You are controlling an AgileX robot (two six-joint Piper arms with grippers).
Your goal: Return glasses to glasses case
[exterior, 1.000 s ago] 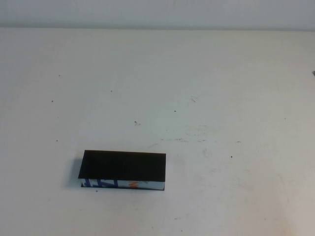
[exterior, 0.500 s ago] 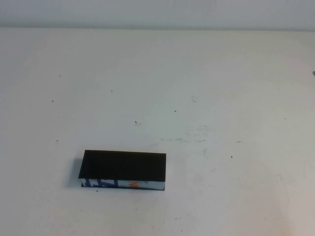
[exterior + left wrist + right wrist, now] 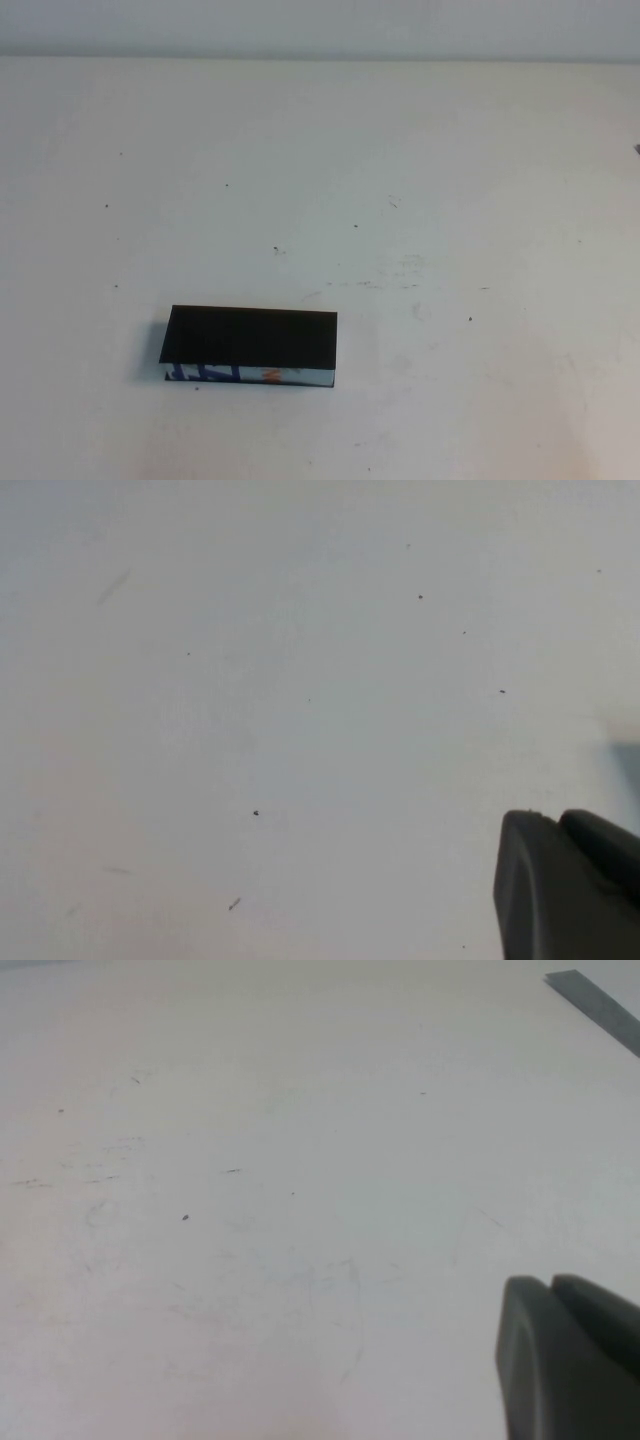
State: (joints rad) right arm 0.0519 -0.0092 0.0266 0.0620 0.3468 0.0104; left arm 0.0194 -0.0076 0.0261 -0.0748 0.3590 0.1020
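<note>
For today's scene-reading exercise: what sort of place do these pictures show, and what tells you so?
Probably a robot test bench: a plain white, scuffed table holds only a closed glasses case. The left gripper and right gripper hang over bare tabletop. No glasses show.

We see only a dark corner of the left gripper (image 3: 570, 890) and right gripper (image 3: 565, 1355), cut off; the closed glasses case (image 3: 250, 345) hides its inside.

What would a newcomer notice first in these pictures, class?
The eye lands on the black glasses case, lying shut near the table's front left, its blue and orange printed edge facing the robot. No glasses show anywhere. Each wrist view shows only a dark bit of the left pincer and right pincer over bare tabletop.
</note>
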